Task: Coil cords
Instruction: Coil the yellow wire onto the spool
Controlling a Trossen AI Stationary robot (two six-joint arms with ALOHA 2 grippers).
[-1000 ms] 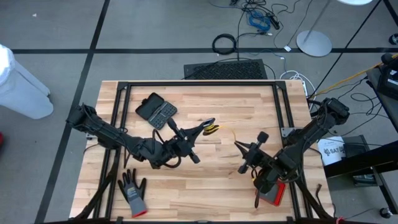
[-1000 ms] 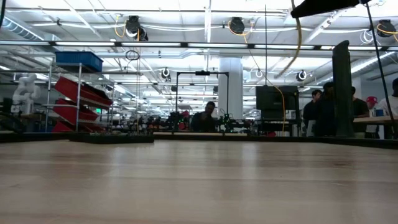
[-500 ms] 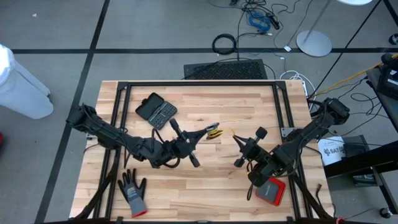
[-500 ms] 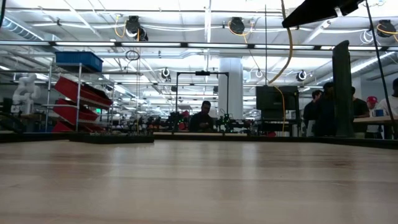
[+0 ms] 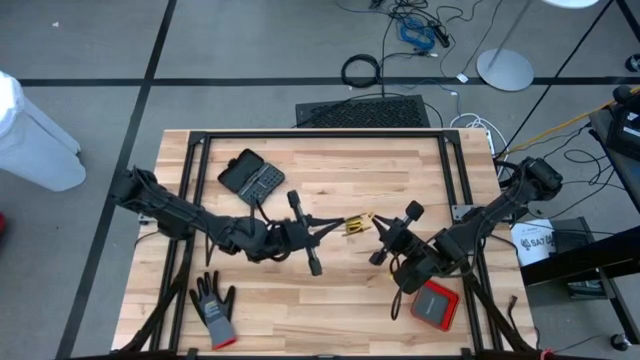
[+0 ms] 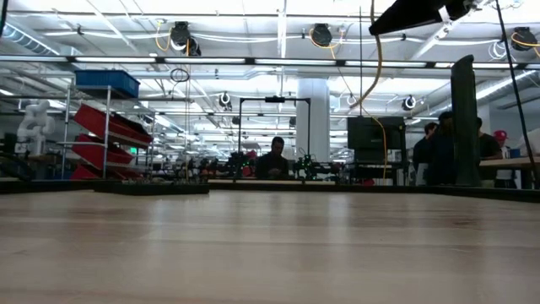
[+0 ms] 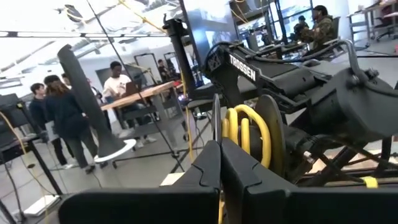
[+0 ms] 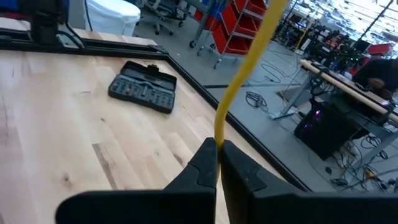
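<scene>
The yellow cord [image 5: 357, 223] is held up off the table [image 5: 330, 300] near its middle, between the two arms, gathered into a few small loops that show in the left wrist view as yellow rings [image 7: 245, 134] just ahead of that arm's fingers. The left tool [image 5: 343, 224] reaches in from the left arm's side with its fingers pressed together on the looped part of the cord. The right tool [image 5: 376, 226] comes in from the other side, just beside the left one, its fingers clamped on a single strand of the cord [image 8: 239, 74] that runs straight up away from them in the right wrist view. In the low view a thin yellow strand [image 6: 374, 42] hangs in a curve from a dark arm at the top right, well above the table surface. Farther out on the table, a dark case [image 5: 251, 177] lies toward the far left part, a grey glove [image 5: 213, 306] with a red cuff lies at the near left edge, and a red flat object [image 5: 436, 305] sits near the right arm's base. On the floor beyond the table lies a black cable ring [image 5: 361, 70]. People stand and sit in the room behind the table.
</scene>
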